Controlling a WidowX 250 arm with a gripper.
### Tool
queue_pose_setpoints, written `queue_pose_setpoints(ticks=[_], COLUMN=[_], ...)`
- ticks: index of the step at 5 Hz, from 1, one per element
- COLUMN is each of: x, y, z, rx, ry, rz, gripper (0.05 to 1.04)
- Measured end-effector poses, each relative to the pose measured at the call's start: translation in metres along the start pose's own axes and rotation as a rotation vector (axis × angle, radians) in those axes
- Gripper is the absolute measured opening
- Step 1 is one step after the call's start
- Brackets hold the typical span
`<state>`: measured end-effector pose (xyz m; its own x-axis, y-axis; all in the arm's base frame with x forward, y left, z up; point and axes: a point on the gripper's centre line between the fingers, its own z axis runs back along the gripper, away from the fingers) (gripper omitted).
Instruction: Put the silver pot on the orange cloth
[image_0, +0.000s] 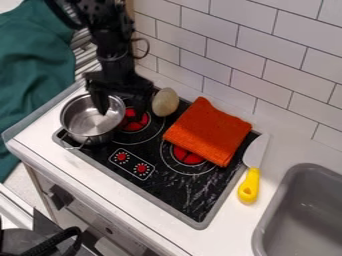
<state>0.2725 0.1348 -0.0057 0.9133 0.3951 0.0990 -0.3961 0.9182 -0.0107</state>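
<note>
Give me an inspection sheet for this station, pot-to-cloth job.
Surface: black toy cooktop with red burner spots, set on a white counter.
Silver pot: upright at the cooktop's left end in view, not on the cloth.
Orange cloth: folded, covering part of a burner.
Clutter: pale egg-shaped item beside the cloth; yellow-handled knife partly on the counter.
Gripper: open at the pot's rim, one finger over its interior.
Cables: thin dark loop beside the arm, probably a cable.
Surroundings: white tile wall, gray sink, green fabric.
</note>
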Motion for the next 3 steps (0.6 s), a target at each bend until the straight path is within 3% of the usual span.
queue_pose_setpoints(ticks=[1, 2, 3], x=[-0.009, -0.009, -0.005], y=[-0.003, -0.005, -0.008], z=[-0.024, -0.036, -0.038], rx=[-0.039, -0.052, -0.051], ry=[0.055, 0.073, 0.052], rz=[0.003, 0.008, 0.001], gripper=[1.000, 0.957, 0.666])
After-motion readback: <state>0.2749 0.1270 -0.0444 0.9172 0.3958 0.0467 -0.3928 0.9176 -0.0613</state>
